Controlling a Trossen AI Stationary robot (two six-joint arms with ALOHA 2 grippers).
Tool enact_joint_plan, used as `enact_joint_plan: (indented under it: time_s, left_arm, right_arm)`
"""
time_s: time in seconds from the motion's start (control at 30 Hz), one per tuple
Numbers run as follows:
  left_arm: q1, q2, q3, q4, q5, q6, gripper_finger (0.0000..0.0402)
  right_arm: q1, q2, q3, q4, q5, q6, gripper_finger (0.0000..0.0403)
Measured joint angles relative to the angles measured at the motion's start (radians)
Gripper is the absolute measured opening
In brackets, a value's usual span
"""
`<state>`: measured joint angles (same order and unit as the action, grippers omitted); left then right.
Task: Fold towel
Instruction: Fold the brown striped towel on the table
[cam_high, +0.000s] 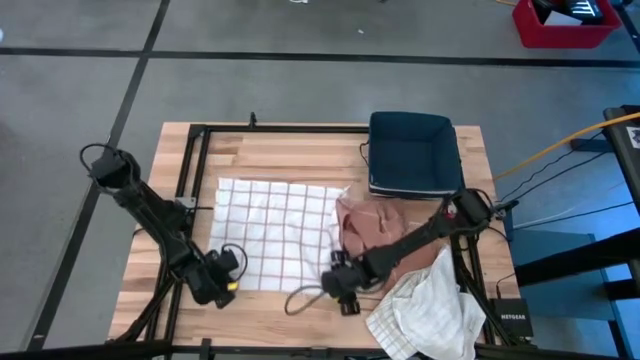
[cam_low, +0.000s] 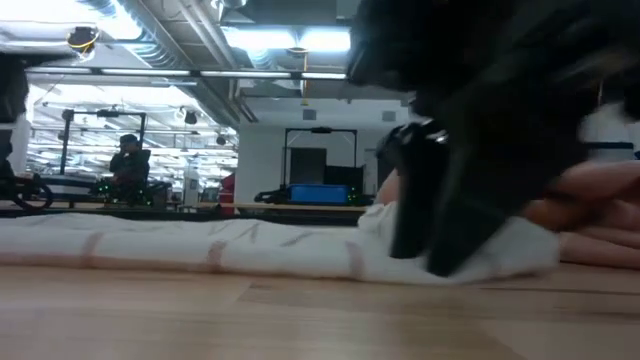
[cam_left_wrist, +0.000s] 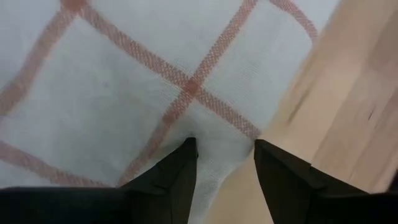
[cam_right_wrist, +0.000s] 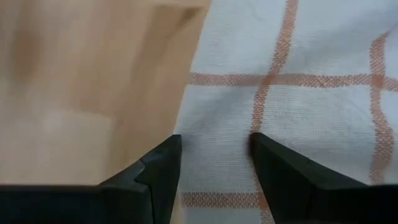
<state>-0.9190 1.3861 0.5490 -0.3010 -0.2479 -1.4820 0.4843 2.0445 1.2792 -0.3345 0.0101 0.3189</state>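
Checked towel (cam_high: 282, 232) flat mid-frame, left gripper (cam_high: 226, 283) and right gripper (cam_high: 338, 283) at its lower corners, jaws parted astride the edge

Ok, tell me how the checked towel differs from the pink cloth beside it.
The checked towel is white with thin red lines; the pink cloth is plain. The checked towel lies spread flat, while the pink cloth is rumpled in a heap. Both pincers, left and right, stand open at the checked towel's near edge; neither is at the pink cloth. Both lie on the wooden table.

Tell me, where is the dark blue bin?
In the high view, the dark blue bin sits at the table's far right, just beyond the pink cloth.
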Motion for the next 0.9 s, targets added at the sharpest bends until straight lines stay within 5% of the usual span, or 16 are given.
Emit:
enact_joint_plan:
  time_s: [0.13,0.33,0.47,0.6,0.9]
  left_arm:
    - [0.001,0.035,0.122,-0.094,-0.023,0.11,0.0155]
    - [0.056,0.02,0.414,-0.543,-0.024,0.253,0.0155]
    - [0.097,-0.005,0.549,-0.79,-0.111,0.291,0.0155]
    - [0.174,-0.067,0.55,-0.854,-0.229,0.343,0.0155]
    - [0.427,-0.145,0.389,-0.715,-0.255,0.558,0.0155]
  right_arm:
    - [0.048,-0.004,0.043,-0.069,-0.013,0.029,0.02]
    - [0.053,-0.074,0.211,-0.303,0.002,-0.01,0.02]
    - [0.012,-0.095,0.259,-0.367,0.072,-0.081,0.02]
    - [-0.071,-0.148,0.259,-0.367,0.087,-0.151,0.02]
    - [-0.33,-0.218,0.04,-0.424,0.081,-0.258,0.02]
